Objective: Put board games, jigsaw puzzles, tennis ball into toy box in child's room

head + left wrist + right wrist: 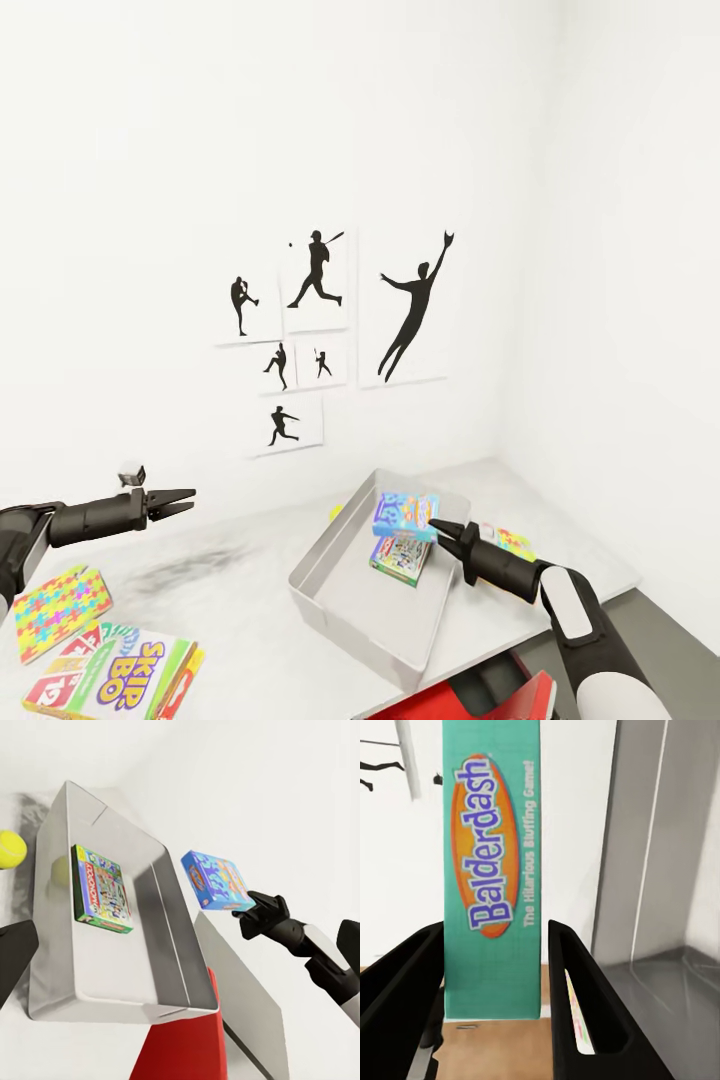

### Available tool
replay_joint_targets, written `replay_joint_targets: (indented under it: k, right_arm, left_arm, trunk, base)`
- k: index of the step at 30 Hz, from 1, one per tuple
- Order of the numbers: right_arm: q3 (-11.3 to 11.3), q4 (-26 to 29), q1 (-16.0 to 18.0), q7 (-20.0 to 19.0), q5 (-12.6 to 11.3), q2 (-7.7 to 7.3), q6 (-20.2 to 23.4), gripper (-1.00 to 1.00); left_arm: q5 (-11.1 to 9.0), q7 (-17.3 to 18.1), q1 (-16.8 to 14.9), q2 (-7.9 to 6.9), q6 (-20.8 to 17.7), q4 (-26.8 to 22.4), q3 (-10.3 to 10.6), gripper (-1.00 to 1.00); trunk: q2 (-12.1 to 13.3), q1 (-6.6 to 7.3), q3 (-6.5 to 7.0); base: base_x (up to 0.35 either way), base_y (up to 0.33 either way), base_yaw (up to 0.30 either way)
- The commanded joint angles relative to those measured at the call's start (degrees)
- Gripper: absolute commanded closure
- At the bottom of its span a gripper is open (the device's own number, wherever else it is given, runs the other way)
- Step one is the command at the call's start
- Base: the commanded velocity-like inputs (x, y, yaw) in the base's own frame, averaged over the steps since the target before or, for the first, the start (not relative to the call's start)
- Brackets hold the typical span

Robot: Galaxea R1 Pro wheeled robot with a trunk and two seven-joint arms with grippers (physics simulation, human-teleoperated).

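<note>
Pink-yellow-green-blue jigsaw puzzle box (60,609) lies flat at far left of the light-grey table (230,560), w/ the red-yellow-green SKIP-BO box (112,673) just beside it, nearer the robot, at the table's front edge. Above them the left gripper (178,502) hangs in the air over the table, fingers wide open, nothing between them. Behind, on the white wall, a cluster of black baseball-player silhouette pictures (318,330). Mid-table sits the toy box (340,610), shallow grey bin w/ sloped sides, set at an angle; the green-edged multicolour board game (101,889) lies flat on its floor toward the far end. In left wrist view the tennis ball (11,848) rests on the table just outside the bin's wall, not touching the games. Right gripper (434,525) is clamped on the smaller blue board game (405,515), holding it tilted in the air over the bin's far part, above the green-edged game, clear of the bin. Right wrist view: both black fingers (585,1012) flank the box's teal edge lettered "Balderdash". Second jigsaw puzzle box (512,541) peeks out on the table behind the right arm, past the bin. Red object (470,700) sits below the table's front edge; can't tell what it is.
</note>
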State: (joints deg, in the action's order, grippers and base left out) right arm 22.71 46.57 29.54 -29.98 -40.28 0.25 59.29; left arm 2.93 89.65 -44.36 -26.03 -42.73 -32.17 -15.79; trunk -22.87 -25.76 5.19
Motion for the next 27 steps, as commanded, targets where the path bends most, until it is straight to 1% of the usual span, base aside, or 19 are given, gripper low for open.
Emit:
replay_joint_targets:
  k: [1, 7, 15, 27]
  right_arm:
    - [0.20, -0.13, 0.05, -0.40, 0.31, 0.03, 0.29, 1.00]
    - [0.23, -2.91, 0.00, -0.27, 0.29, -0.14, 0.30, 1.00]
    - [0.14, -3.76, 0.06, 0.48, 0.46, 0.02, 0.23, 1.00]
    - [0.37, -3.81, 1.96, 6.63, 0.21, 0.06, 0.17, 1.00]
  left_arm:
    - [0.32, 0.35, -0.02, 0.00, -0.60, 0.00, -0.15, -1.00]
    - [0.32, 0.35, -0.02, -0.07, -0.60, 0.00, -0.20, -1.00]
    - [0.32, 0.35, -0.02, -0.08, -0.60, 0.01, -0.21, -1.00]
    - [0.32, 0.35, -0.02, -0.07, -0.60, 0.00, -0.21, -1.00]
  trunk:
    - [-0.05, -0.02, -0.03]
    - [-0.05, -0.02, -0.03]
    - [-0.05, -0.02, -0.03]
    - [-0.05, -0.02, -0.03]
  base:
    - [-0.013, 0.000, 0.000]
    - [-0.082, 0.035, 0.000]
    - [-0.022, 0.012, 0.000]
    - [-0.001, 0.001, 0.000]
